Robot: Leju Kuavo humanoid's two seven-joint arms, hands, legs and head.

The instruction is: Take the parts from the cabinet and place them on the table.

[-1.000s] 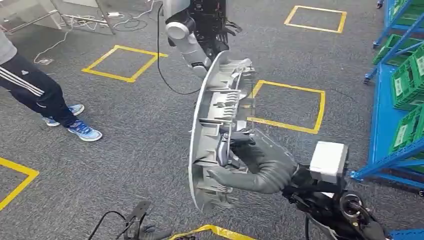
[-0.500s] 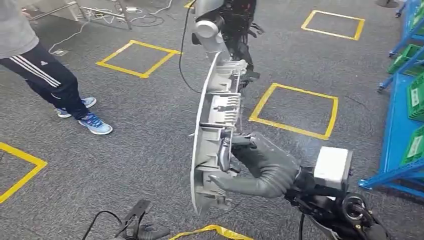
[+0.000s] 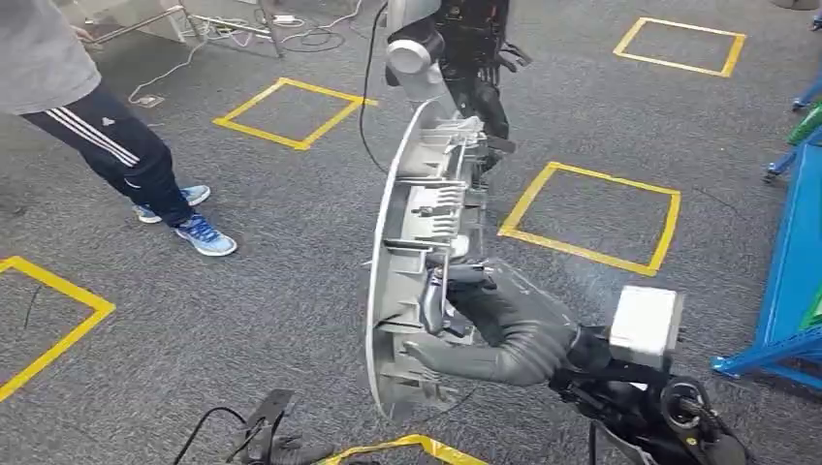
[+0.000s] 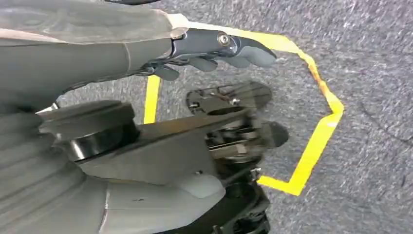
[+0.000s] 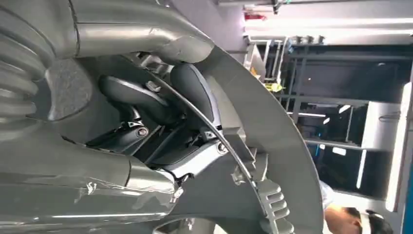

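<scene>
The long, curved grey plastic panel part (image 3: pixel 419 262) stands nearly upright in the middle of the head view, its ribbed inner side with clips, brackets and moulded webs turned toward the right, its smooth curved outer edge toward the left; it is narrower at the top and broader low down. It is carried in the air above the grey speckled carpet floor (image 3: pixel 252 281), held at its lower half by the right hand (image 3: pixel 456 315), whose dark fingers (image 3: pixel 433 302) are clamped around a rib of the inner side while the grey thumb lies lower along the panel. In the right wrist view the same fingers (image 5: pixel 190 92) curl tightly over the panel's thin edge. The left hand (image 4: pixel 214 51) hangs over the carpet with its fingers loosely curled and slightly apart, holding nothing. On the floor lie yellow tape squares (image 3: pixel 591 218), one just behind the panel. Farther left stands a person in dark striped trousers and blue shoes (image 3: pixel 126 160). At the right edge is a blue metal rack (image 3: pixel 790 281). Behind the panel's top stands another dark-and-silver humanoid robot (image 3: pixel 456 48).
</scene>
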